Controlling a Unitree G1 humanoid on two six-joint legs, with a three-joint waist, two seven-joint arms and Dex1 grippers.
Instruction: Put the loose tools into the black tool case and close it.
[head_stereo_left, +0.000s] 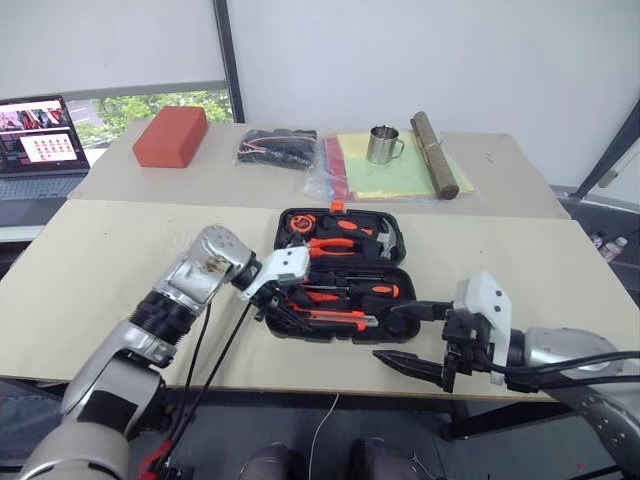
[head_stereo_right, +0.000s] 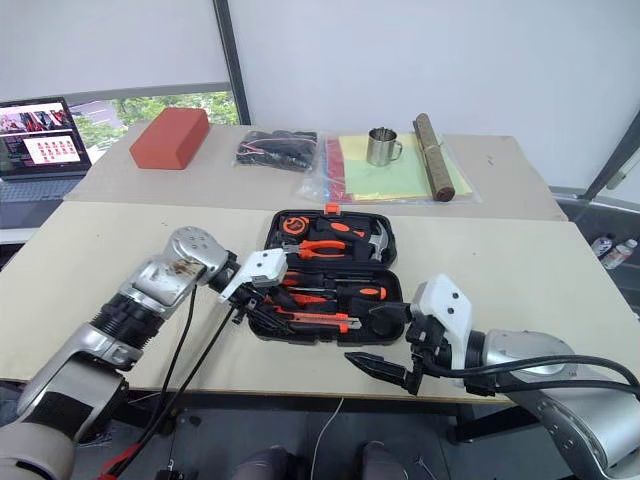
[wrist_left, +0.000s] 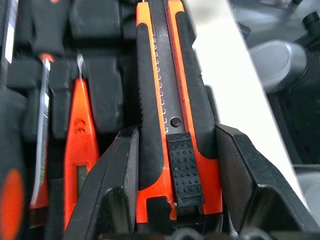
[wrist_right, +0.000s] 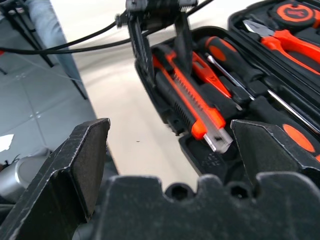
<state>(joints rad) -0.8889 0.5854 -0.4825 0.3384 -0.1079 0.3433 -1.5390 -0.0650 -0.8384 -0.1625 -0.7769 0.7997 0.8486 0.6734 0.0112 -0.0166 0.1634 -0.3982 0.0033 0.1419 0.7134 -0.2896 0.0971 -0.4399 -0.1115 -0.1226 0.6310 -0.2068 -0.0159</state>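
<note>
Black tool case (head_stereo_left: 340, 275) lay open near the front edge of the surface (head_stereo_left: 130, 300), lid half toward the back holding pliers (head_stereo_left: 335, 243), hammer and tape measure.

Left gripper (head_stereo_left: 283, 302) sat over the case's front-left corner, its fingers (wrist_left: 117, 170) on either side of the orange-black utility knife (wrist_left: 167, 115). The fingers appeared to touch the knife's sides, so it read as clamped rather than released. The knife lay along the front row of the case, roughly over its recess; whether it was fully seated could not be told.

Right gripper (head_stereo_left: 425, 345) hovered at the front edge of the surface beside the case's front-right corner, fingers spread wide, holding nothing.

Progress, judged: two orange-black-handled screwdrivers (head_stereo_left: 365, 290) and the slim orange tester screwdriver (wrist_left: 80, 145) lay inside the front half. No loose tools visible on the surface around the case. Small grey tape roll not made out. Remaining: release the knife, confirm seating, fold lid down, latch.
</note>
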